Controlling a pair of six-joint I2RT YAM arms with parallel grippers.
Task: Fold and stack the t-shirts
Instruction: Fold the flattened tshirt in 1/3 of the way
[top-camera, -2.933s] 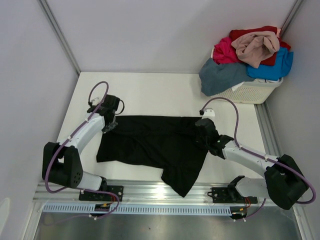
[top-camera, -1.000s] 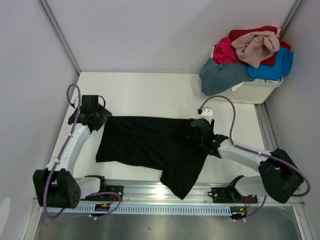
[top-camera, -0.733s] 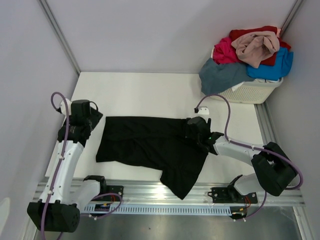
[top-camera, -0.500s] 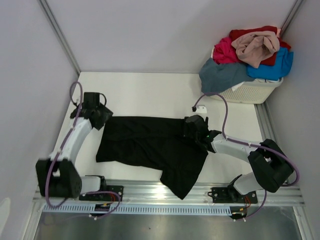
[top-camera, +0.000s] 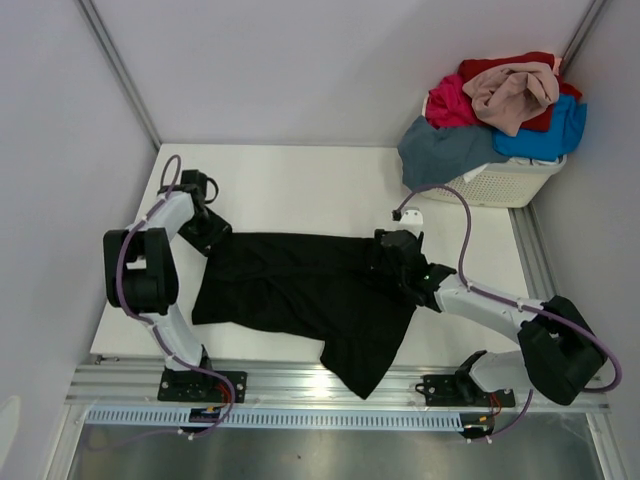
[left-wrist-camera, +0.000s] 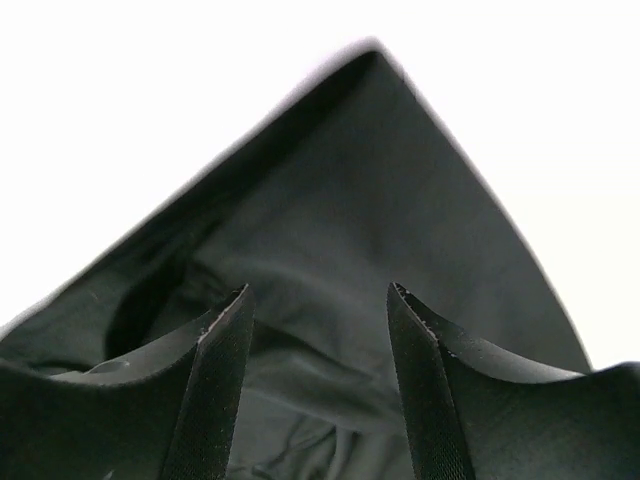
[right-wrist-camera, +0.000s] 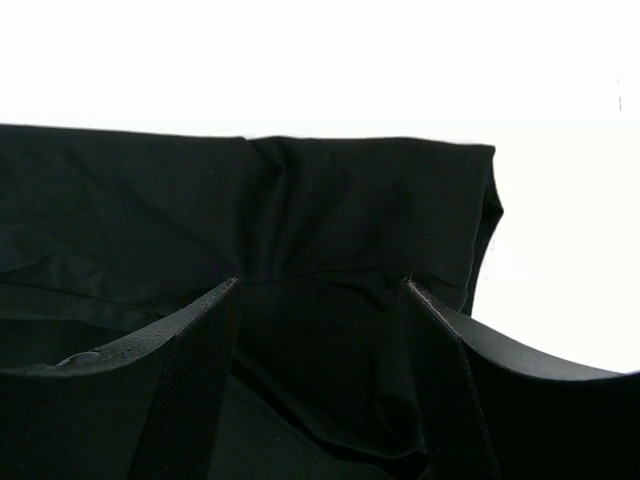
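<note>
At the near edge of the white flat table (top-camera: 300, 185), the black short-sleeved cloth t-shirt (top-camera: 300, 290) lies spread between my two arms, rumpled, one flap trailing toward the metal rail (top-camera: 330, 385). It sits there, by my reckoning, so I can square it before the first fold. At the far right corner the white slotted plastic basket (top-camera: 520, 185) holds the waiting heap: the slate grey-blue shirt (top-camera: 440, 150) spilling over its rim, the bright blue shirt (top-camera: 555, 130), the magenta shirt (top-camera: 448, 105), the red shirt (top-camera: 505, 68) and the beige-pink shirt (top-camera: 515, 92) on top. None is folded or stacked yet.

My left pincer (left-wrist-camera: 318, 289) hangs over the black shirt's far left corner, jaws apart, the cloth's point showing between them and nothing clamped. My right pincer (right-wrist-camera: 321, 282) stands over the far right edge, jaws likewise apart above the hem. Both look placed to take the two far corners together.

Against a second ago, my left arm has come down a little and turned over that corner, and my right pincer has kept its place on the hem. The shirt has not shifted.
</note>
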